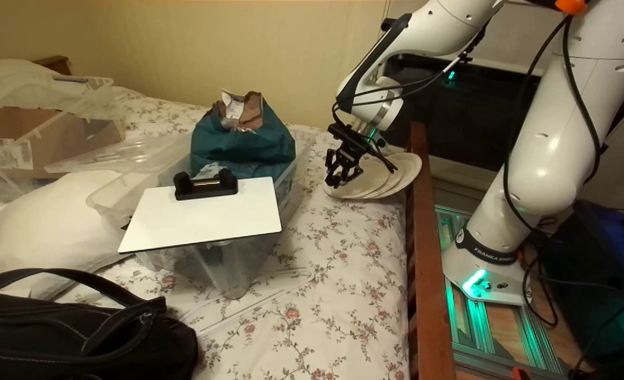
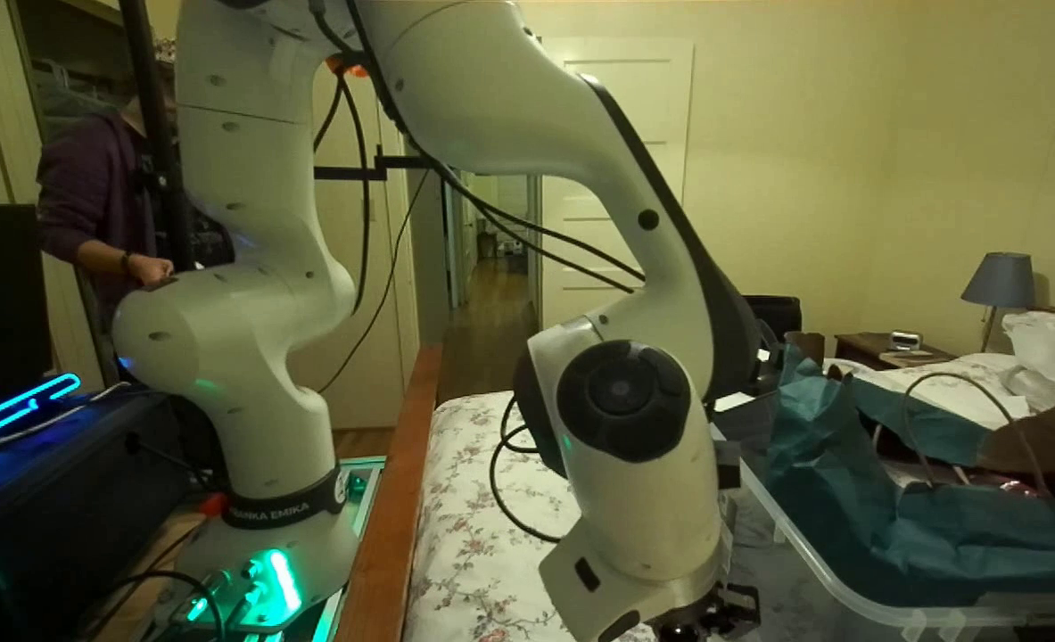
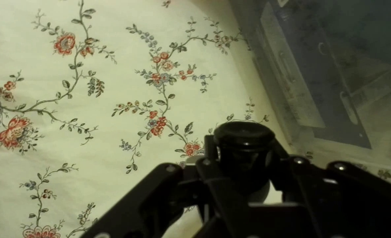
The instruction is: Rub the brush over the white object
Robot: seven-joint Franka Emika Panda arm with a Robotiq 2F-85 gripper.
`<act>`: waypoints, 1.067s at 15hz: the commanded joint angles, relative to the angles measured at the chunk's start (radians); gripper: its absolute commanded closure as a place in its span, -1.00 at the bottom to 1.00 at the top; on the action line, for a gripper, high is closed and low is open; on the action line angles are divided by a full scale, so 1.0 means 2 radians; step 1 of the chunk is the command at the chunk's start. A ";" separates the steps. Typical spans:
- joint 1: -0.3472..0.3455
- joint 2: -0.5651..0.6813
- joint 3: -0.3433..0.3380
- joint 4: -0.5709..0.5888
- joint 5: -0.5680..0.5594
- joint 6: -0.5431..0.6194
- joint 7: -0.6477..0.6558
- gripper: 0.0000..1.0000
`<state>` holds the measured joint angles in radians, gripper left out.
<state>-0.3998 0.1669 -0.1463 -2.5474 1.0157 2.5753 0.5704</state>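
Black and stubby, the brush (image 3: 244, 134) sits clenched in the gripper (image 3: 245, 155), its round, flat end showing in the wrist view. Below them on the bed (image 1: 359, 264) lies the off-white dish (image 1: 377, 182), seen in an exterior view as overlapping round layers close to the rail edge. There the gripper tilts down over the dish, and the brush shows against the side farther from that edge; whether brush and dish touch, I cannot tell. A brown rail (image 1: 426, 274) runs along the edge, and past it stands the white arm (image 1: 549, 153), its base lit green.

Out from the dish, away from the rail edge, stands a clear tub (image 1: 232, 269) with a white board (image 1: 206, 221) lying across its top. A black device (image 1: 206, 193) sits at the board's far edge, touching it. Just behind, a teal bag (image 1: 240, 148) stands in the tub, visible in both exterior views. Farther from the rail edge come a white pillow (image 1: 58, 227) and, near it, a black bag (image 1: 79, 338). Beyond the pillow, a brown carton (image 1: 48, 138) shows through clear plastic.

In an exterior view, a person (image 2: 86, 187) in purple stands behind the arm. Farthest off are a grey lamp (image 2: 1000, 281), past the bed's far edge, and a pale door (image 2: 621, 178).
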 commanded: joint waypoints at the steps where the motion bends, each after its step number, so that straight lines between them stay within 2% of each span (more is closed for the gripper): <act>1: -0.005 0.042 -0.061 0.070 0.006 -0.086 0.042 0.74; 4: -0.021 0.087 -0.092 0.118 0.039 -0.147 0.054 0.74; 7: -0.036 0.137 -0.094 0.153 0.114 -0.186 0.040 0.74; 11: -0.035 0.202 -0.094 0.187 0.186 -0.174 0.042 0.74; 16: -0.036 0.254 -0.110 0.213 0.202 -0.162 0.077 0.74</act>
<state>-0.4714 0.6181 -0.3437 -2.1683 1.3767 2.2341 0.6791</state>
